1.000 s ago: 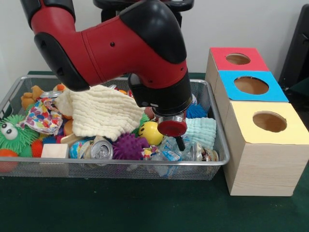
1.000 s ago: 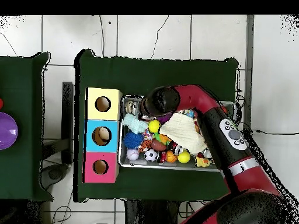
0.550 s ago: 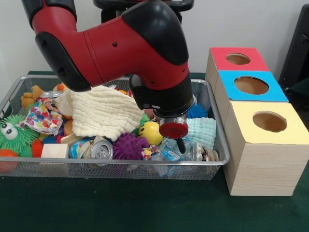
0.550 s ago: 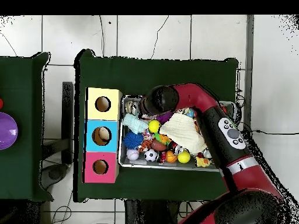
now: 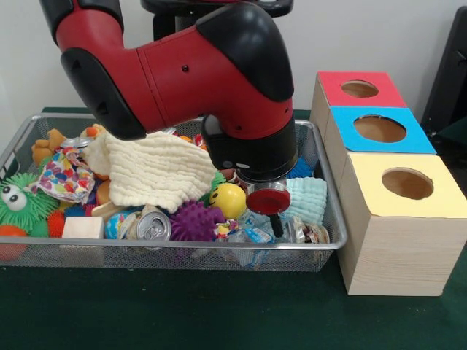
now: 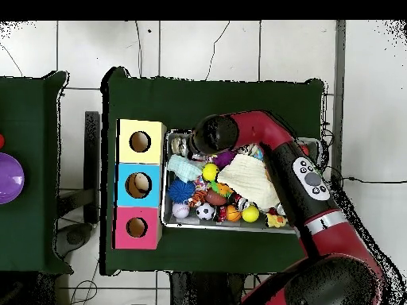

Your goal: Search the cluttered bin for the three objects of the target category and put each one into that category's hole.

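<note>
The gripper (image 5: 276, 224) is reaching into the bin (image 5: 332, 219) beside the yellow box (image 5: 398, 219), hanging over clear wrappers (image 5: 255, 232); whether it's apart or together, I can't tell from here.

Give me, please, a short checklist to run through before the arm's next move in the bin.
1. Gripper over the bin, not the boxes: ok, it hangs above the clear wrappers near the bin's front wall.
2. Gripper open or shut: cannot tell.
3. Anything held: cannot tell.
4. Holes clear: ok for yellow, blue and red in the front view.
5. Items around the tool visible: not ok, the arm hides part of the bin's back right; the cream cloth covers more.
</note>
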You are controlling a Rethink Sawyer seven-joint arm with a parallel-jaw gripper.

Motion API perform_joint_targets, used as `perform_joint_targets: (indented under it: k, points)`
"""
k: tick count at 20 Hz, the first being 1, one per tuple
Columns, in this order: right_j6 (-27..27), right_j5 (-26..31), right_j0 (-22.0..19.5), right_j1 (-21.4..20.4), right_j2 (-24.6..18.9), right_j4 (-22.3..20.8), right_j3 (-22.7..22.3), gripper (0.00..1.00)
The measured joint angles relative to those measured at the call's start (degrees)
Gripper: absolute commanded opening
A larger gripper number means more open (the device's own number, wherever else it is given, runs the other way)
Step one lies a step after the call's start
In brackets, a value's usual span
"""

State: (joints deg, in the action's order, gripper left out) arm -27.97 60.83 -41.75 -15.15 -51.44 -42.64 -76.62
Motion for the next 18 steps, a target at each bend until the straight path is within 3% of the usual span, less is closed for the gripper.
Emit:
perform_joint_targets:
  k: [2, 3, 18]
  points:
    - [0.0, 0.0, 0.2, 0.0, 0.2, -0.1, 0.2, 1.00]
    - [0.0, 0.0, 0.3, 0.0, 0.4, -0.2, 0.4, 0.00]
    - [0.0, 0.1, 1.8, -1.3, 2.1, -0.3, 0.7, 0.00]
